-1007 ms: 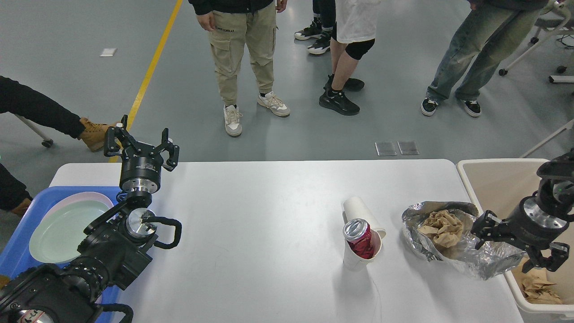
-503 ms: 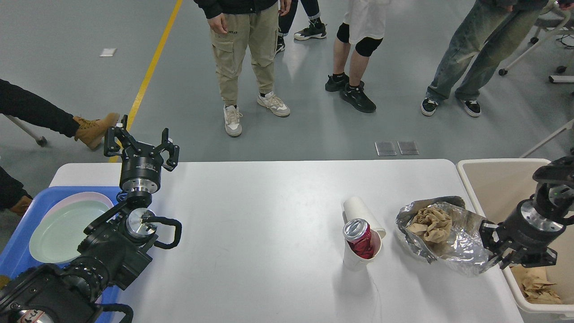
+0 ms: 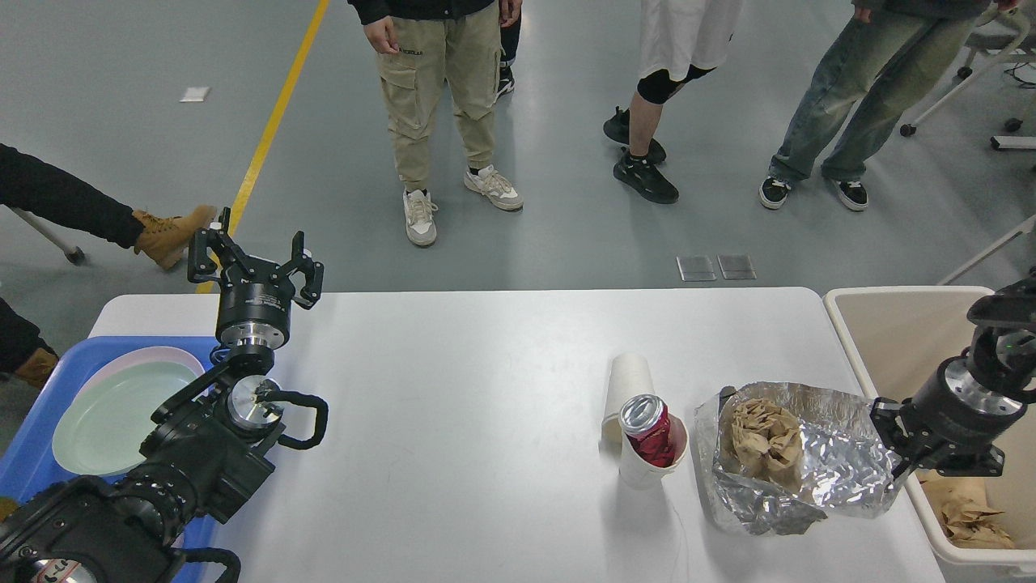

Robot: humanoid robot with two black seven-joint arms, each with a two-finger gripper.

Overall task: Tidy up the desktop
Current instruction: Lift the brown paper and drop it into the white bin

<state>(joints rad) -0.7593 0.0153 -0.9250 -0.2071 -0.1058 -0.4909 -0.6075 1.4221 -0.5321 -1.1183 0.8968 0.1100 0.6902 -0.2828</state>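
The white desktop (image 3: 477,405) fills the lower view. A crumpled foil wrapper (image 3: 834,461) with brown paper (image 3: 765,441) in it lies at the right, by the table's edge. My right gripper (image 3: 897,453) is at the foil's right edge and looks shut on it. A white paper cup (image 3: 643,474) stands left of the foil with a red can (image 3: 649,421) in it. Another white cup (image 3: 627,385) lies on its side behind it. My left gripper (image 3: 256,263) is raised over the table's far left corner, open and empty.
A beige bin (image 3: 890,324) stands off the table's right end, with crumpled brown paper (image 3: 971,518) in it. A blue tray (image 3: 40,405) at the left holds a pale green plate (image 3: 113,413). Several people stand on the floor beyond the table.
The right gripper has closed in on the foil's right edge, and the foil has shifted left and settled lower. The lying cup has turned leftward. The left arm has not moved.
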